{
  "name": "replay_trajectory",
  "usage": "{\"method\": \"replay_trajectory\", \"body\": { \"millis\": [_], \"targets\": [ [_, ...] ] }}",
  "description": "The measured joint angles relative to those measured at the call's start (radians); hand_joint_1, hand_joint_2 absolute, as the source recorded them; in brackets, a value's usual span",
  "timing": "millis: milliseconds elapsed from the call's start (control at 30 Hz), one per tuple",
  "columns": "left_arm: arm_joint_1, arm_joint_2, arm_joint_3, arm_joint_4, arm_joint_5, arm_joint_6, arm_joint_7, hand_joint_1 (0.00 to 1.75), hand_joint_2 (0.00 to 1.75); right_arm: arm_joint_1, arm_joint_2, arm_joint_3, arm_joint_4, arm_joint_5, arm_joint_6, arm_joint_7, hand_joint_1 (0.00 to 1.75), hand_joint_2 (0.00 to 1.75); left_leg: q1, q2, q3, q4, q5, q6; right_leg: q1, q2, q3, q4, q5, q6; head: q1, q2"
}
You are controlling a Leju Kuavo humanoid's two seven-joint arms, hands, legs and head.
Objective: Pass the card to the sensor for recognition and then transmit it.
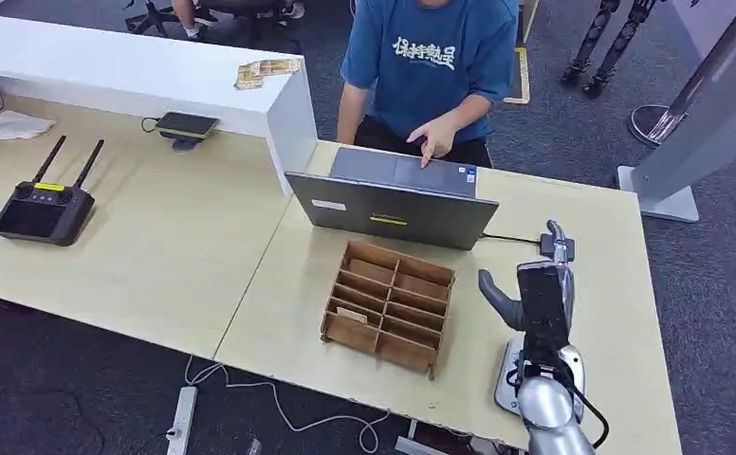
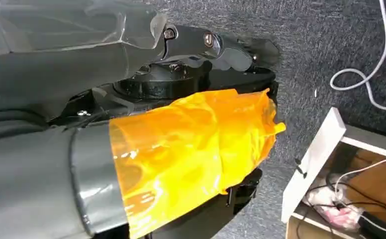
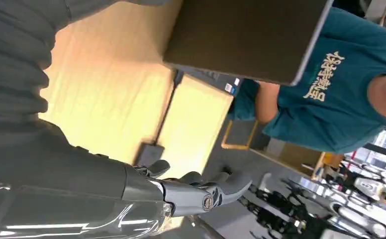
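Observation:
A wooden box (image 1: 389,305) with several slots stands on the table in front of the laptop. A pale card (image 1: 350,315) lies in one of its near-left slots. My right hand (image 1: 538,296) hovers above the table to the right of the box, thumb and fingers (image 3: 207,195) spread, holding nothing. Under my right forearm lies a pale oval device (image 1: 506,377), partly hidden, which may be the sensor. My left hand (image 2: 201,42) hangs beside my body over the floor, a finger stretched out with nothing in it.
A person in a blue shirt (image 1: 431,52) sits behind the open laptop (image 1: 393,210), one hand on its keyboard. A black plug (image 1: 546,248) and cable lie by my right hand. A remote controller (image 1: 42,210) and a white partition (image 1: 288,114) stand to the left.

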Motion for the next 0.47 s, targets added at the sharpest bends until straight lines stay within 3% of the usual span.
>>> {"method": "replay_trajectory", "body": {
  "millis": [200, 367, 467],
  "targets": [
    [0.0, 0.0, -0.002, 0.0, 0.029, 0.027, 0.0, 0.0, 0.0, 0.061, 0.0, -0.027, -0.011, -0.112, 0.015, -0.041, 0.0, 1.75, 0.0, 0.0, 0.0, 0.0, -0.001, -0.001, 0.0, 0.0, 0.0, 0.0, 0.0, 0.0, 0.0, 0.0],
    [-0.001, 0.001, -0.003, 0.002, 0.047, 0.045, -0.017, 0.0, 0.0, 0.109, 0.003, -0.076, -0.062, -0.378, 0.11, -0.107, 0.0, 1.75, 0.0, 0.0, 0.0, 0.0, -0.001, -0.001, 0.0, 0.0, 0.0, 0.0, 0.0, 0.0, 0.0, 0.0],
    [-0.009, 0.003, -0.003, 0.008, 0.05, 0.052, -0.032, 0.0, 0.0, 0.113, 0.005, -0.104, -0.1, -0.461, 0.132, -0.119, 0.0, 1.75, 0.0, 0.001, 0.0, 0.0, -0.001, -0.001, 0.0, 0.0, 0.0, 0.0, 0.0, 0.0, 0.0, 0.0]
  ]
}}
